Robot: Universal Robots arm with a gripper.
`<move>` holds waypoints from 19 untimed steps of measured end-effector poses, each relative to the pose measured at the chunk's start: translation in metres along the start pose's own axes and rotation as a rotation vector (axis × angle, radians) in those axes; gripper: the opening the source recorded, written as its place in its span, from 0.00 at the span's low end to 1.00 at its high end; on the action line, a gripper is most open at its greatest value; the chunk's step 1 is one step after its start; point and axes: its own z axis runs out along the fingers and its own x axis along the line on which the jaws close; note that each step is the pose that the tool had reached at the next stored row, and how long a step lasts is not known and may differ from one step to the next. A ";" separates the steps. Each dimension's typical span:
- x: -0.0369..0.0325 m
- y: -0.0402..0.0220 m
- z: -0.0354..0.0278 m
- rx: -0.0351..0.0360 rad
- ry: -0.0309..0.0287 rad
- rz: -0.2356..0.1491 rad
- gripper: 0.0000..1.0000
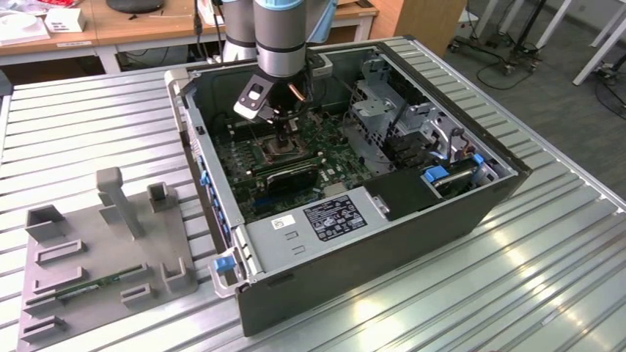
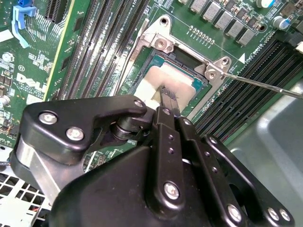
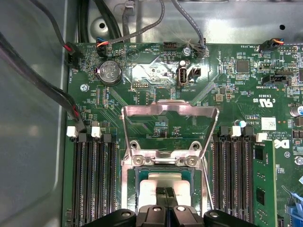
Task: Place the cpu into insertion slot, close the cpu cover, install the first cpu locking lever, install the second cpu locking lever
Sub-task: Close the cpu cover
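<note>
Inside the open computer case [image 1: 323, 249], my gripper [image 1: 286, 141] reaches down over the insertion slot [image 1: 284, 154]. The cpu [image 3: 165, 179], a silver-topped square, lies flat in the slot in both wrist views. My gripper [image 3: 165, 193] is shut, and its narrow fingertips [image 2: 166, 97] rest together on the middle of the cpu [image 2: 156, 78]. The cpu cover [image 3: 170, 109], a silvery window frame, stands open, swung back from its hinge [image 3: 165, 160]. A thin wire locking lever [image 2: 265, 85] sticks out sideways, unlatched.
Black memory slots [image 3: 92, 179] flank the socket, with a green memory module [image 3: 262, 184] on one side. Cables [image 3: 47, 94] run along the case wall. A drive cage [image 1: 391, 117] crowds the exterior view's right. A grey fixture [image 1: 98, 257] sits on the slatted table [image 1: 547, 279].
</note>
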 end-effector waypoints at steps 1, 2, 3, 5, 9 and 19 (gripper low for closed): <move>0.0000 0.0000 0.0000 0.0000 0.0021 0.000 0.11; 0.0000 0.0000 0.0000 -0.0001 0.0046 0.000 0.11; 0.0000 0.0000 0.0001 -0.0001 0.0049 0.000 0.11; 0.0001 0.0000 0.0001 -0.0001 0.0052 0.000 0.11; 0.0000 0.0000 0.0001 -0.0001 0.0055 0.000 0.11; -0.0001 -0.0004 0.0018 0.0002 0.0051 0.000 0.11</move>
